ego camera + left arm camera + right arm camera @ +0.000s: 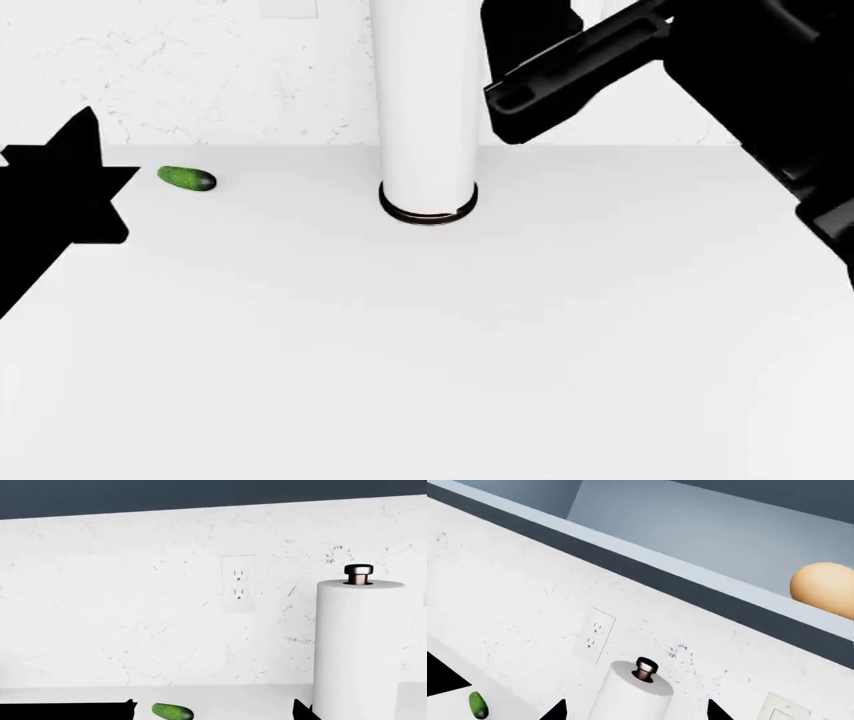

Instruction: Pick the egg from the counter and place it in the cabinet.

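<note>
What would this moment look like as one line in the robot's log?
tan-brown oval egg: in open cabinet above backsplash | small green cucumber: on white counter | white paper-towel roll: upright | grippers: state unclear

Tan-brown egg (822, 587), green cucumber (187, 179), plain white counter (427, 340), white paper towel roll (426, 100), faintly speckled white wall (133, 605)

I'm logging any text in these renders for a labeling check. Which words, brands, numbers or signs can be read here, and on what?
None: no readable text in any view.
Outlet: plain, no marking.
Paper towel roll: blank.
Cucumber: no label.
Egg, in the cabinet: no stamp.
Counter: bare white.
Wall plate at the right wrist view's edge: nothing legible.
</note>
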Motion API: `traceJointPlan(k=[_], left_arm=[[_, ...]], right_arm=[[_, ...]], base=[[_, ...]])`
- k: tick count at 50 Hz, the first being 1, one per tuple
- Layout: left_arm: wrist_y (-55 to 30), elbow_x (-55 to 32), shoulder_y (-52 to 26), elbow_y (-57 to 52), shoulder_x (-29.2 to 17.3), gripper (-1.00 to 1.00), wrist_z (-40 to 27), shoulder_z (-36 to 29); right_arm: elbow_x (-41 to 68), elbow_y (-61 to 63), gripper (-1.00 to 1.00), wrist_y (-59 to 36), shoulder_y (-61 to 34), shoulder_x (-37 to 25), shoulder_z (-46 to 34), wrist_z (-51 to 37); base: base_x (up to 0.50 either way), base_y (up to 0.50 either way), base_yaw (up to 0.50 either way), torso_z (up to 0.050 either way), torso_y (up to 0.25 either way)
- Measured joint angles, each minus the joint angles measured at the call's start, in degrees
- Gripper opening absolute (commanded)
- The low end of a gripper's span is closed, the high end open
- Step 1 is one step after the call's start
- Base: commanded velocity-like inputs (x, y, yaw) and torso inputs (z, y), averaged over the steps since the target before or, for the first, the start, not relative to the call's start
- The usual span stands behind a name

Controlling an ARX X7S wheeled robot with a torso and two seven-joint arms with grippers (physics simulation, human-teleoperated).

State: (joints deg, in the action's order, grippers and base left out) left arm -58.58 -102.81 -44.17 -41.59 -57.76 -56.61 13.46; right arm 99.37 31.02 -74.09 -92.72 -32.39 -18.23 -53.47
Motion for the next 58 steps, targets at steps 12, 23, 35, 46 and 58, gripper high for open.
traceJointPlan(k=[12,23,35,46,58], left_arm=[[0.12,0.52,0.03,0.09,0.24,1.0,0.28,-0.33],[0.2,1.14,0.19,0.15,0.42,1.0,0.72,-0.43],[0.26,1.71,-0.39,0.36,0.71,1.0,1.05,-1.21],[0.18,2.27,-1.82,0.76,1.29,1.0,1.11,-2.91],[-0.04,2.78,-4.15,1.31,2.23,1.0,0.85,-5.49]], right_arm=[[-2.46,2.46,1.0,1.13,3.78,-0.8,0.48,1.37],[-4.41,3.96,1.0,1.92,6.07,-1.39,0.65,2.76],[-6.3,5.18,1.0,2.7,8.32,-1.75,0.48,4.15],[-6.87,6.41,1.0,3.39,10.06,-2.18,0.29,4.43],[-5.69,7.86,1.0,4.01,11.08,-2.52,-0.15,3.01]], base=[[0.0,0.0,0.0,0.0,0.0],[0.0,0.0,0.0,0.0,0.0],[0.0,0.0,0.0,0.0,0.0],[0.0,0.0,0.0,0.0,0.0],[0.0,0.0,0.0,0.0,0.0]])
